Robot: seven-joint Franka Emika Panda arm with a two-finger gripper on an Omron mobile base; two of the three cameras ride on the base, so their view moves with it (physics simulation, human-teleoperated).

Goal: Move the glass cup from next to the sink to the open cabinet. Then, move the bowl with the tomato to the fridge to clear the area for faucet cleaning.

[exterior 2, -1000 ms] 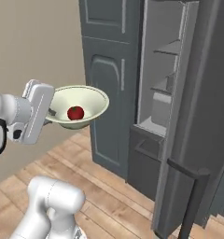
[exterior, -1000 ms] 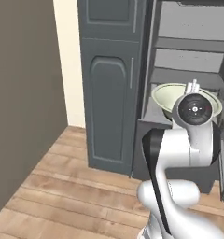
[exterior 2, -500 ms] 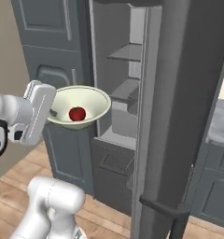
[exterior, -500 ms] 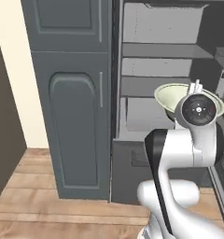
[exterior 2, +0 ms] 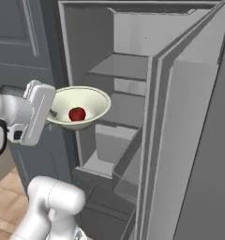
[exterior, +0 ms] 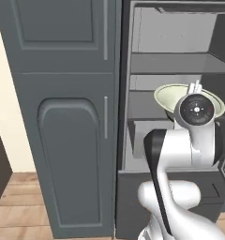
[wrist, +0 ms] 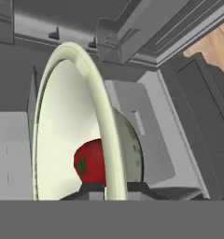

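Directly in front of the open dark grey fridge (exterior 2: 133, 93), the pale cream, round ceramic bowl (exterior 2: 88, 105) is held level by the two-finger hand (wrist: 104, 189). The hand is closed on the near rim of the bowl, one dark fingertip inside the wall and one outside, as seen in the hand view. The small red tomato (exterior 2: 77, 114) rests at the bottom of the bowl.

Relative to the fridge, the bowl is positioned at the mouth of the compartment, at about the height of the space between the grey middle shelf (exterior 2: 121, 65) and the pale grey drawer (exterior 2: 114, 136) below it. The fridge door (exterior 2: 184, 140) stands open on the right side. No part of the bowl is yet supported by a shelf.

The glass cup and the cabinet are not covered here, so completion of the first step cannot be confirmed. The second step is judged to be well advanced: transport to the fridge is done. Insertion, setting the bowl down on a shelf and release are judged to remain.
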